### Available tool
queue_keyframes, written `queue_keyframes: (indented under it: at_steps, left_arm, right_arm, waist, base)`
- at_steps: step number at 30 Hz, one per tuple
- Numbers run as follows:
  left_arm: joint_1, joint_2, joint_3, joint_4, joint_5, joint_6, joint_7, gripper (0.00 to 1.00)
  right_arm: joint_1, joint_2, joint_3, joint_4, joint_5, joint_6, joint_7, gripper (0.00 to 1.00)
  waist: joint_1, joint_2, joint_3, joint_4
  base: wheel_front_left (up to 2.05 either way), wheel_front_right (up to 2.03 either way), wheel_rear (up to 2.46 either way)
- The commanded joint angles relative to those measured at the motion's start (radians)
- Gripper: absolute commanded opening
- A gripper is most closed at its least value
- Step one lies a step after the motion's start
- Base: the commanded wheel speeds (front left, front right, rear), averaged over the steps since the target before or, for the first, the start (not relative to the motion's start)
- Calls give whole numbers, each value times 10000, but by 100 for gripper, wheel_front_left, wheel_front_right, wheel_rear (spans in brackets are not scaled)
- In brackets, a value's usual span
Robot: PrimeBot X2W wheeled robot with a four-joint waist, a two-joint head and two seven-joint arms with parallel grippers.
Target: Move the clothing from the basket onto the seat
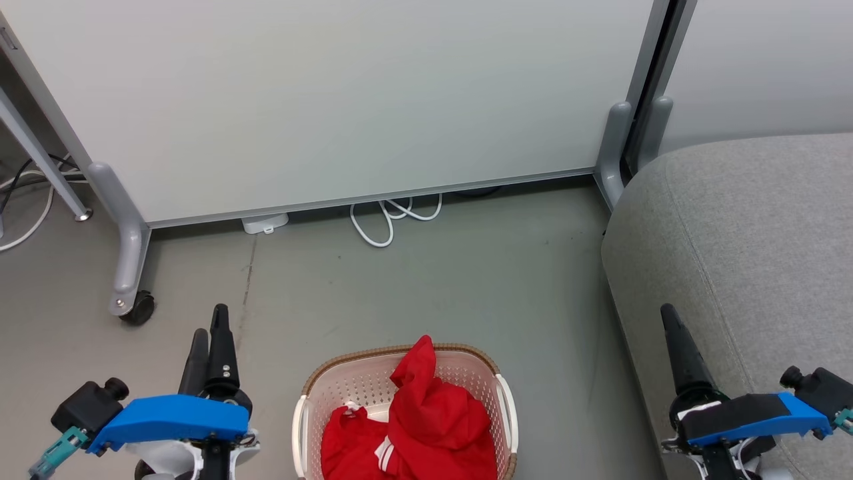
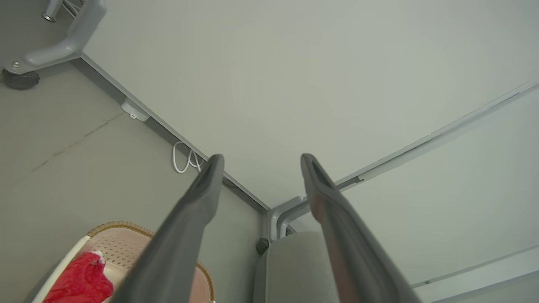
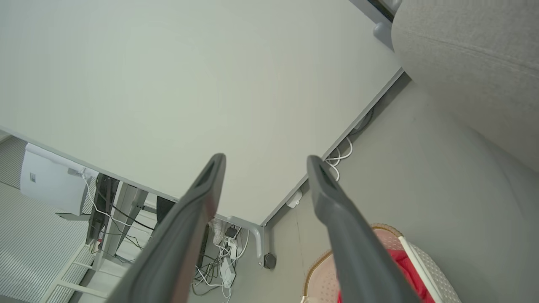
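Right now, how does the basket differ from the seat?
The basket is cream perforated plastic with a brown rim; the seat is light grey fabric. The basket is far smaller than the seat. The basket holds the red clothing; the seat's visible part bears none. Both rest on the grey floor.
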Motion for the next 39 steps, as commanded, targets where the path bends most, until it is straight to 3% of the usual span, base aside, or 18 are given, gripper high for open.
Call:
queue_keyframes:
  at_steps: [1,18,39]
  left_arm:
    - [-289,83,-131,-93,575,68,-127,100]
    - [-409,213,-865,348,3231,401,-697,100]
    - [-460,322,-1453,408,5578,748,-1286,100]
  right_arm:
    - [-305,-46,68,-80,-520,13,-142,100]
    - [-395,-54,511,304,-2930,17,-710,100]
    - [-451,-62,947,459,-5261,20,-1304,100]
  waist:
    - [0,0,-2,7]
    - [0,0,-2,57]
    - [0,0,24,117]
  base:
    - [0,0,0]
    - [0,0,0]
    - [0,0,0]
